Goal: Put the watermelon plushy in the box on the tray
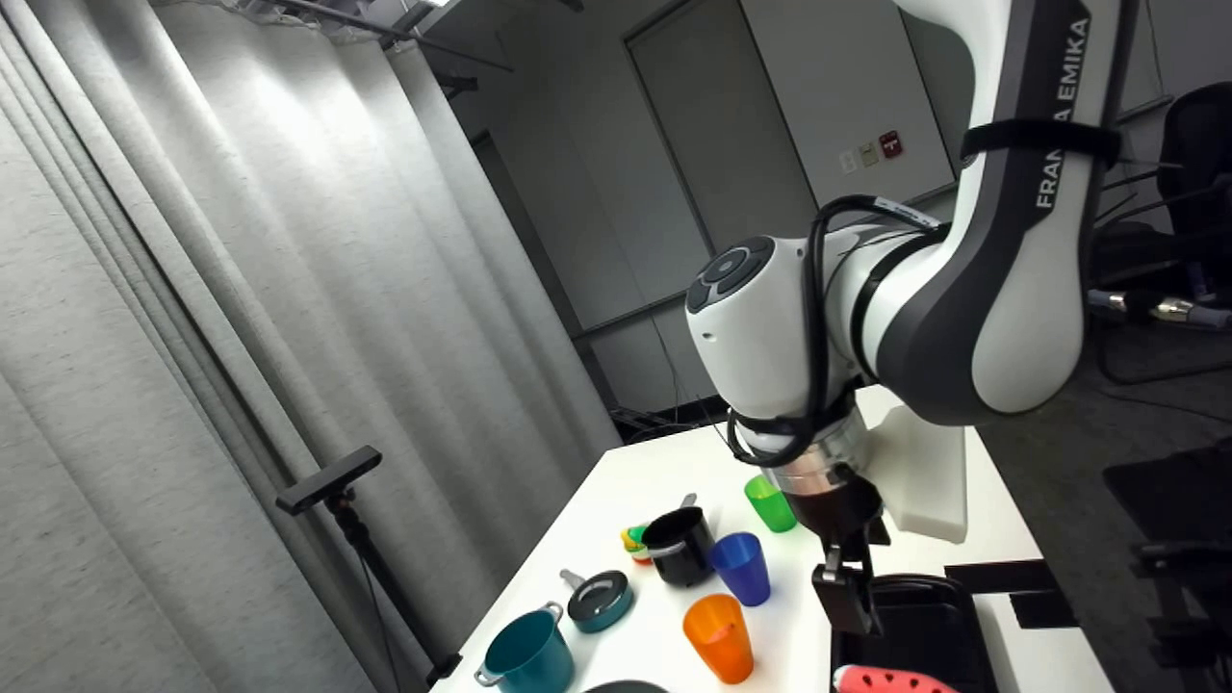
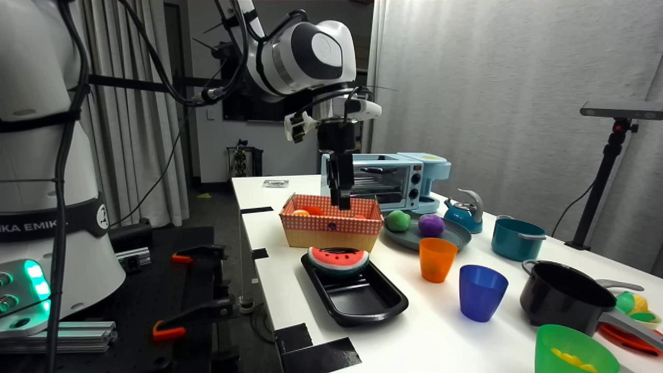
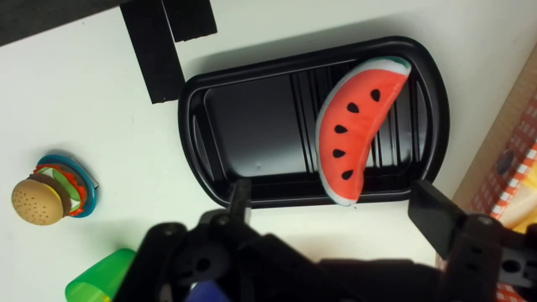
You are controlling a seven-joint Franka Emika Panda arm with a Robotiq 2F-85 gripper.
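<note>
The watermelon plushy point(image 3: 348, 126) is a red slice with black seeds and a green rind. It lies in the black tray point(image 3: 251, 130), across the end nearest the box. In an exterior view the plushy point(image 2: 337, 260) leans on the tray point(image 2: 357, 316); another exterior view shows only part of the plushy point(image 1: 890, 680) at the bottom edge. The box point(image 2: 331, 235) is red-checked with a wood-coloured lower part and holds some orange and red things. My gripper point(image 3: 330, 195) is open and empty, above the table, with its fingers wide apart. The gripper also shows in an exterior view point(image 2: 342, 191).
An orange cup point(image 2: 436, 259), a blue cup point(image 2: 481, 292), a green cup point(image 2: 572, 352) and a black pot point(image 2: 564, 295) stand beside the tray. A grey plate point(image 2: 456, 235) with two plush balls and a light-blue toaster oven point(image 2: 383, 181) stand behind. A toy burger point(image 3: 46, 193) lies on the table.
</note>
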